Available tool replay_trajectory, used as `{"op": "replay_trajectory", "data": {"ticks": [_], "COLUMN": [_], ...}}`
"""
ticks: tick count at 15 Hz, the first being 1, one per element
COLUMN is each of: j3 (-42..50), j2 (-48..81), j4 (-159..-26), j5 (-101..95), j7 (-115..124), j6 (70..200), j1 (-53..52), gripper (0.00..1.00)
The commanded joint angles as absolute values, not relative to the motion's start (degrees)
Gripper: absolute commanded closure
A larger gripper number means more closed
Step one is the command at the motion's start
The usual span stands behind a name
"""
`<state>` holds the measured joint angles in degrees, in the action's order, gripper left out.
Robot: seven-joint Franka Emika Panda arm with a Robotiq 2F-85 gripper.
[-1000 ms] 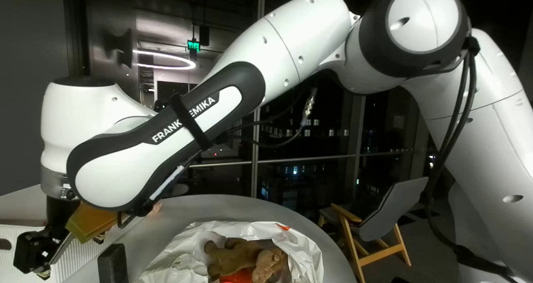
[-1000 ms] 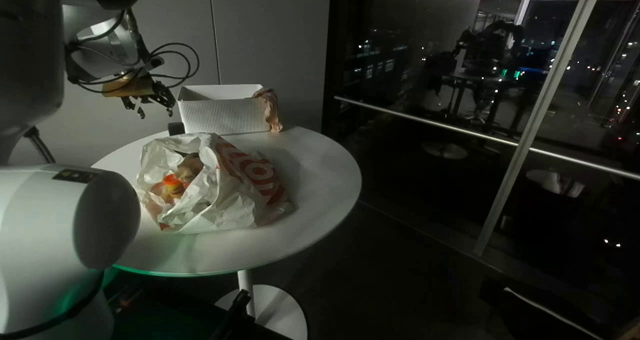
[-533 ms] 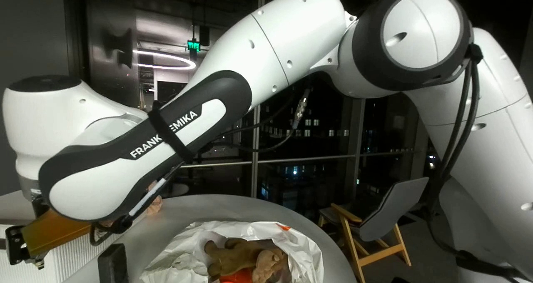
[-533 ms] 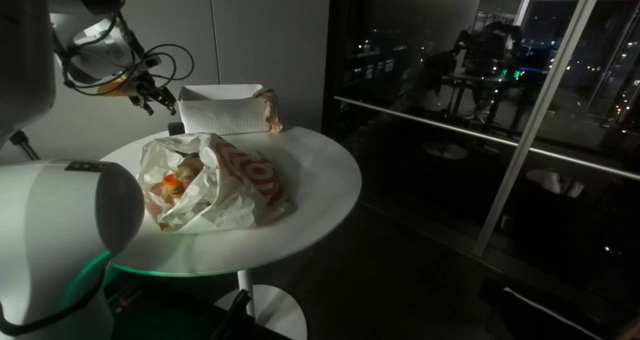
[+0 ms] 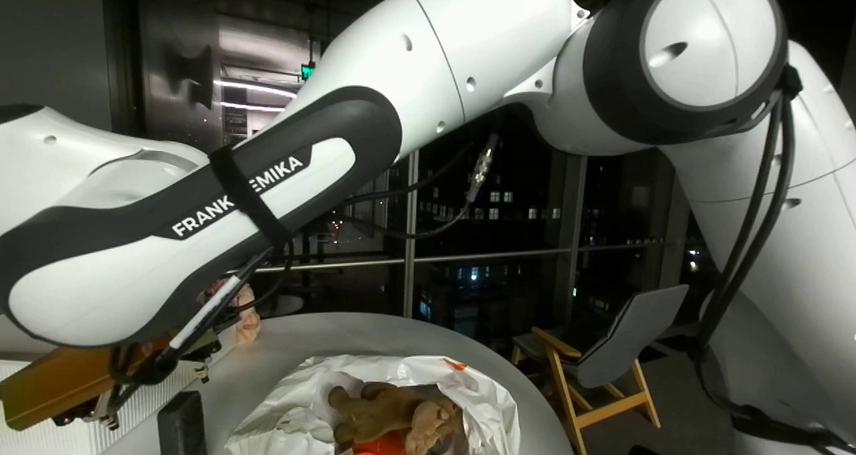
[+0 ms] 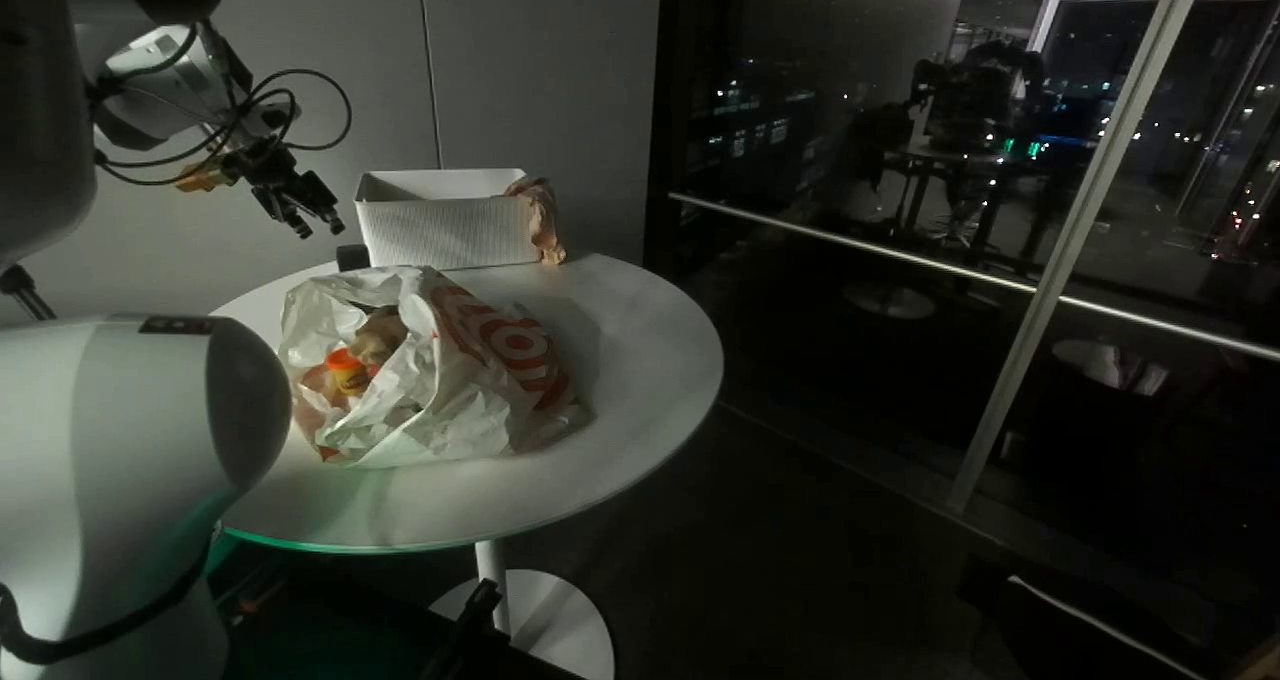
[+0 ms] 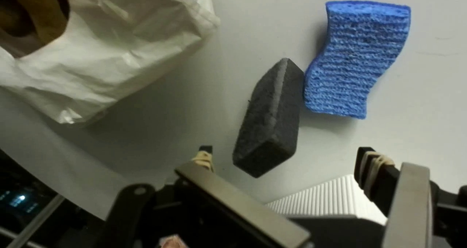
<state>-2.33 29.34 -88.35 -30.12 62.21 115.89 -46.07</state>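
Versus a second earlier: arm (image 5: pixel 328 164) had shifted toward the left edge in an exterior view and the claw (image 7: pixel 285 149) had turned; dark block (image 7: pixel 270 120), white bag (image 6: pixel 470 410) and ribbed bin (image 6: pixel 450 235) hadn't moved. Claw was spread wide. Dark block sat on the table (image 6: pixel 640 360), lower than the claw, near end lined up between the fingertips (image 7: pixel 363 155) in the wrist view, blue sponge (image 7: pixel 355 58) just beside it.

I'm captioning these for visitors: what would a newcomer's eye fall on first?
Probably the white robot arm spanning an exterior view. In the wrist view, a bright blue sponge stands out on the table, beside a dark block. In both exterior views, a crumpled white bag lies on that table, with a brown plush-looking toy inside.
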Motion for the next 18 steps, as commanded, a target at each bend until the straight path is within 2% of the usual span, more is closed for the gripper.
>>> {"op": "replay_trajectory", "data": {"ticks": [1, 14, 15, 16, 18], "j3": [-3.65, -6.81, -6.92, -6.84, -6.74], "j2": [28.88, 33.17, 33.4, 33.51, 33.28], "j4": [-87.7, -88.11, -88.16, -88.27, -88.68], "j5": [-26.62, -19.95, -19.24, -18.9, -18.34], "j7": [61.44, 55.05, 54.55, 54.32, 54.18], "j6": [113.63, 125.9, 126.24, 126.39, 127.01], "j1": [-43.42, -36.09, -35.95, -35.99, -36.0], "gripper": [0.0, 0.0, 0.25, 0.25, 0.42]}}
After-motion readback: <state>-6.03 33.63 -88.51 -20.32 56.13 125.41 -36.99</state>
